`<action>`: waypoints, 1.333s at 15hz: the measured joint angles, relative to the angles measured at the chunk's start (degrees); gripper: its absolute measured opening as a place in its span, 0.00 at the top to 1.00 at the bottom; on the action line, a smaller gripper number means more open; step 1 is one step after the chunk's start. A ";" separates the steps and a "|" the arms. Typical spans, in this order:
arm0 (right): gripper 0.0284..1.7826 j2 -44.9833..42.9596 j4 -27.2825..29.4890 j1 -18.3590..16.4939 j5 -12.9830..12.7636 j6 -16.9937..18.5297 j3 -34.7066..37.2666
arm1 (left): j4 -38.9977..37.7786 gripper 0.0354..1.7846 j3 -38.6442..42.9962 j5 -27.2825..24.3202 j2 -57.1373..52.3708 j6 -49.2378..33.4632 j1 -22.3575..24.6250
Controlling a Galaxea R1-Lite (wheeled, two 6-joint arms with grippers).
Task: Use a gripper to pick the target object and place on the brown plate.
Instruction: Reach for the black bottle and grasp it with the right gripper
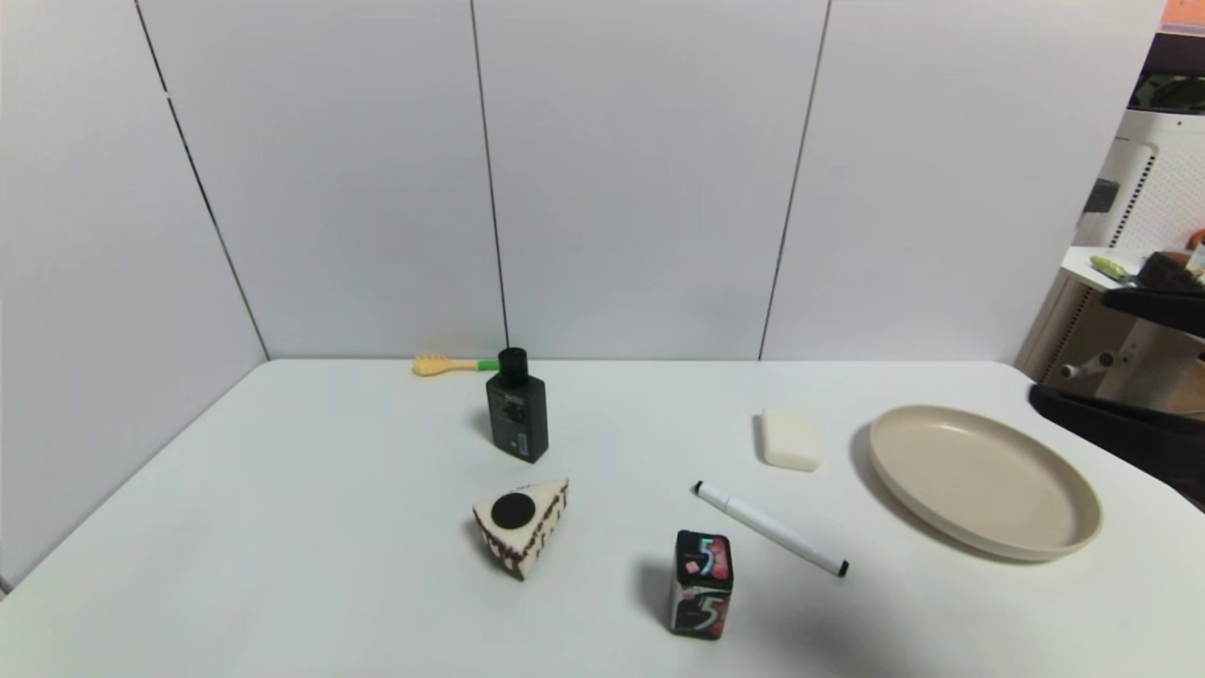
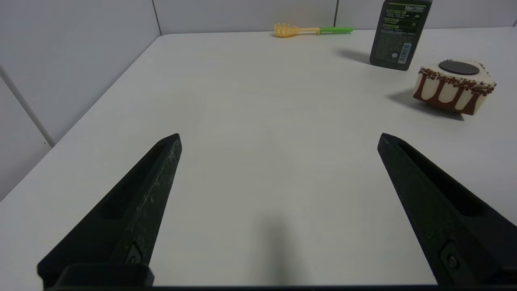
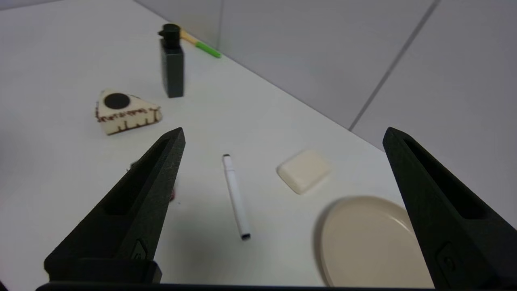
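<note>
Left tool (image 2: 278, 141): hanging spread wide over bare worktop (image 2: 258, 121), grasping nothing.
Right tool (image 3: 282, 135): hovering released above the pen (image 3: 236, 197).
Target object (image 1: 517, 407): standing upright near the back wall, behind the cake slice (image 1: 522, 525).
Brown plate (image 1: 983, 480): lying well apart, at right.

1. Robot test lab, tabletop cell: plain white table (image 1: 329, 527) boxed in at the back and left by blank white panels (image 1: 640, 169) with dark seams.
2. Mismatched props spread well apart: bottle (image 1: 517, 407), toy cake slice (image 1: 521, 525), gum box (image 1: 702, 584), marker (image 1: 772, 527), soap bar (image 1: 790, 438), plate (image 1: 1054, 537), small pasta fork.
3. At far right, past the panels: perforated white board (image 1: 1167, 188), shelf (image 1: 1097, 268) with clutter, black equipment (image 1: 1111, 424).
</note>
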 joint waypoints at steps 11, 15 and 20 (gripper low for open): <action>0.05 40.22 5.07 19.13 0.72 3.01 -29.77 | 0.00 0.02 0.00 0.00 0.00 0.00 0.00; 0.05 51.61 5.29 23.52 0.13 8.07 -38.50 | 0.00 0.02 0.00 0.00 0.00 0.00 0.00; 0.05 62.48 4.88 24.15 -6.81 13.90 -48.24 | 0.00 0.02 0.00 0.00 0.00 0.00 0.00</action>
